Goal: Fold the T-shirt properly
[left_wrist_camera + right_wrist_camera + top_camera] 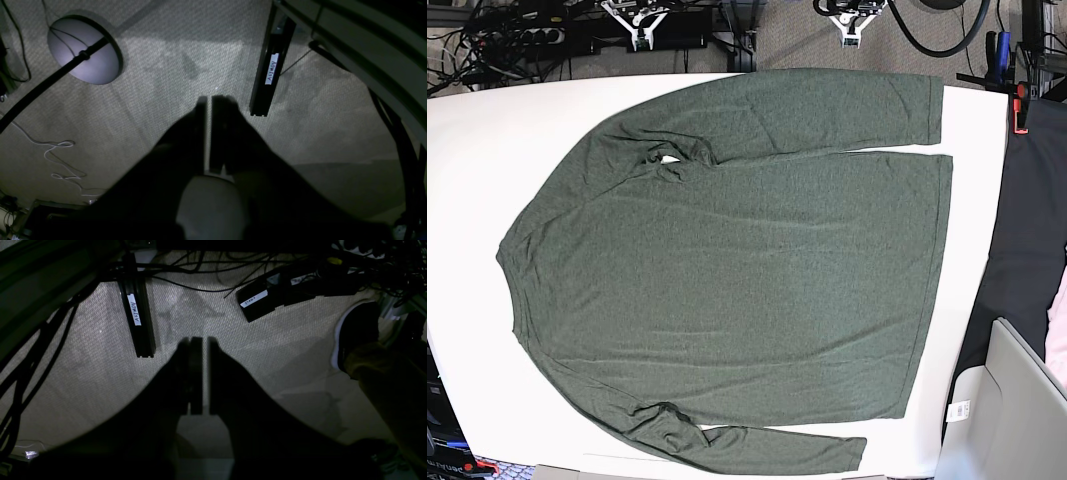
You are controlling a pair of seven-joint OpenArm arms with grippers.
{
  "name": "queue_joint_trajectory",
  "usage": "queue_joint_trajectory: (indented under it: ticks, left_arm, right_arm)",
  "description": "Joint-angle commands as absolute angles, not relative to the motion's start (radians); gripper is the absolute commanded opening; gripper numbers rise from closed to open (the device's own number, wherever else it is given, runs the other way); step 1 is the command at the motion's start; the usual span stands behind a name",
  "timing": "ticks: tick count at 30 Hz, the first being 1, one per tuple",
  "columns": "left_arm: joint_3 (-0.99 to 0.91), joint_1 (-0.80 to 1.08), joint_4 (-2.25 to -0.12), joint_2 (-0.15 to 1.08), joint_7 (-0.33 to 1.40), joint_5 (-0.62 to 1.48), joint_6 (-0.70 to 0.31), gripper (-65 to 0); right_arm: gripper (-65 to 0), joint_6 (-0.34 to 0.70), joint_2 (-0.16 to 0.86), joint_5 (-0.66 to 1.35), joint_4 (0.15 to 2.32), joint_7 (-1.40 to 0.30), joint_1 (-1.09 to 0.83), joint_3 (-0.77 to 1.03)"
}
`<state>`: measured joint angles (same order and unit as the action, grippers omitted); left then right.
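From my screen, the white counter carries the T-shirt, spread nearly flat, presumably to expose both sleeves for folding. Both arms hang at the counter's far edge, which keeps them off the cloth. The left end effector and right end effector are closed, fingers empty. The lower sleeve lies near the close edge, so I'd judge room tight there.
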<state>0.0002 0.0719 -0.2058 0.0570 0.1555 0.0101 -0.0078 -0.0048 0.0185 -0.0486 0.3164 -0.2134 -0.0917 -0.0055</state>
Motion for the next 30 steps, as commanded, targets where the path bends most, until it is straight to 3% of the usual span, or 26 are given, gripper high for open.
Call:
queue_joint_trajectory:
  ticks: [1, 30]
  left_arm:
    - [-0.001, 0.073, -0.209, 0.059, 0.154, 0.008, -0.008, -64.8]
    - [-0.002, 0.081, -0.209, 0.056, 0.153, 0.008, -0.008, -64.8]
  right_arm:
    - [-65.0, -0.008, 0.019, -0.047, 0.321, -0.213, -0.097, -0.008]
    - [-65.0, -0.008, 0.039, -0.048, 0.321, -0.211, -0.104, -0.012]
